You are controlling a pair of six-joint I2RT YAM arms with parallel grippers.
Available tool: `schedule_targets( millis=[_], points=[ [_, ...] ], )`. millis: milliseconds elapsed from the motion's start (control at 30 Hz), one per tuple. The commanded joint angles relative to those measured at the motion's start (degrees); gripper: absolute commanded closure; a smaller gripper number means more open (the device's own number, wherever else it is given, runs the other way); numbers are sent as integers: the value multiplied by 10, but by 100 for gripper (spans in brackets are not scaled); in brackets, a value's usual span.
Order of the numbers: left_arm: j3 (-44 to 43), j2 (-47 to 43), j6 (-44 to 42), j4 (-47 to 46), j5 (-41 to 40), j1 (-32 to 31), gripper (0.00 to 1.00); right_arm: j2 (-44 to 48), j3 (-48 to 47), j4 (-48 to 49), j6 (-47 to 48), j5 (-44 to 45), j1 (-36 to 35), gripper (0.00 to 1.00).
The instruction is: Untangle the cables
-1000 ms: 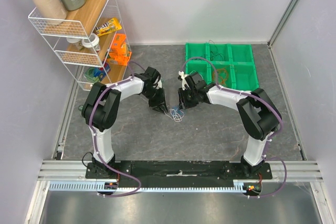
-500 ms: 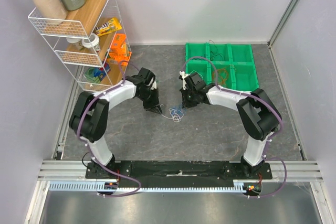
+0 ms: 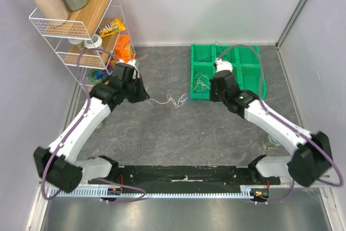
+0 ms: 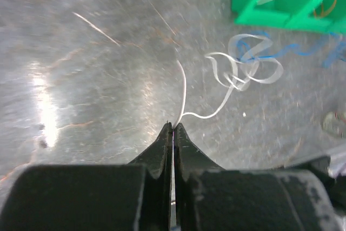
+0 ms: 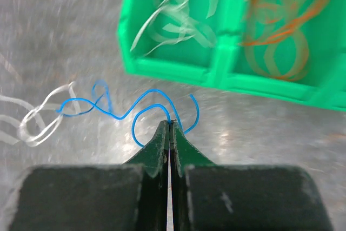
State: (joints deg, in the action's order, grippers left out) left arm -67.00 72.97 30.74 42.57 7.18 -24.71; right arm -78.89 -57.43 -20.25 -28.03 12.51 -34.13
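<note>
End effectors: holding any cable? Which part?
Both shut: the left end effector pinches the white cable on the strand leading off its loops; the right end effector pinches the blue cable at a bend near one end.

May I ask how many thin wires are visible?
At least 5: white wire in left gripper, blue wire in right gripper, white bunch, orange bunch and dark wire in green plastic bin; others may be hidden.

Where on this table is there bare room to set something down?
Free: table between left arm and right arm; back strip between rack and green bin. Crowded: middle, where left gripper and right gripper hold white cable and blue cable.
</note>
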Motion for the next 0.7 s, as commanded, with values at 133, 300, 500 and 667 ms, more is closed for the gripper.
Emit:
schedule_targets(
  millis=[133,300,500,667],
  points=[
    [-58,-176,60,66,-272,6,98,169,-18,-124,-34,216,126,100],
    [-102,-251,33,68,-393,6,98,215,-71,-152,13,257,169,100],
    [-138,-273,-19,56,-434,6,98,222,-134,-166,50,292,171,100],
    [-178,-274,-86,48,-480,6,98,232,-187,-175,75,323,173,100]
  ],
)
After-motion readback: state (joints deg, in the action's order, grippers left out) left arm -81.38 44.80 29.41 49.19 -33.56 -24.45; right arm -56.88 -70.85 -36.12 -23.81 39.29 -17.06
